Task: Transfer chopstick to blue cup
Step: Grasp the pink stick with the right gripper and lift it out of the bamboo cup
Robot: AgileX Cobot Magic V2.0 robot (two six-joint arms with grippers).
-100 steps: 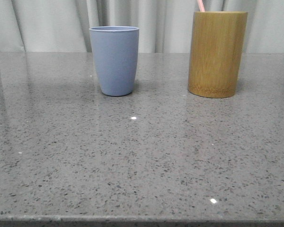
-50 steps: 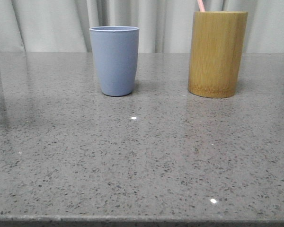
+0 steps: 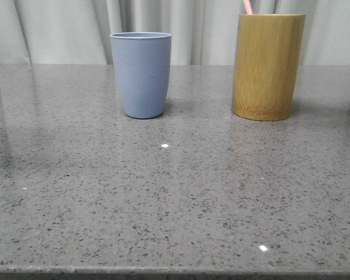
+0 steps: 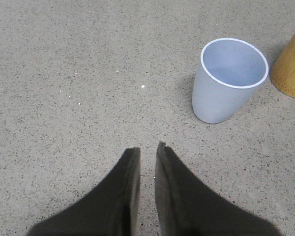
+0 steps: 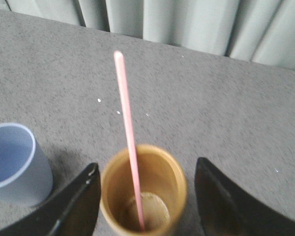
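One pale pink chopstick (image 5: 126, 118) stands in the yellow-brown bamboo holder (image 5: 173, 189); only its tip (image 3: 247, 6) shows in the front view. My right gripper (image 5: 147, 167) is open wide above the holder, one finger on each side of it, touching nothing. The blue cup (image 3: 141, 74) stands upright and empty to the left of the holder (image 3: 268, 67), a short gap between them. My left gripper (image 4: 147, 148) hovers over bare table in front of the blue cup (image 4: 229, 81), its fingers nearly together with only a thin slit and nothing in it. Neither gripper shows in the front view.
The grey speckled stone table (image 3: 175, 198) stretches forward to its front edge. Pale curtains (image 3: 64, 29) hang close behind the table's back edge.
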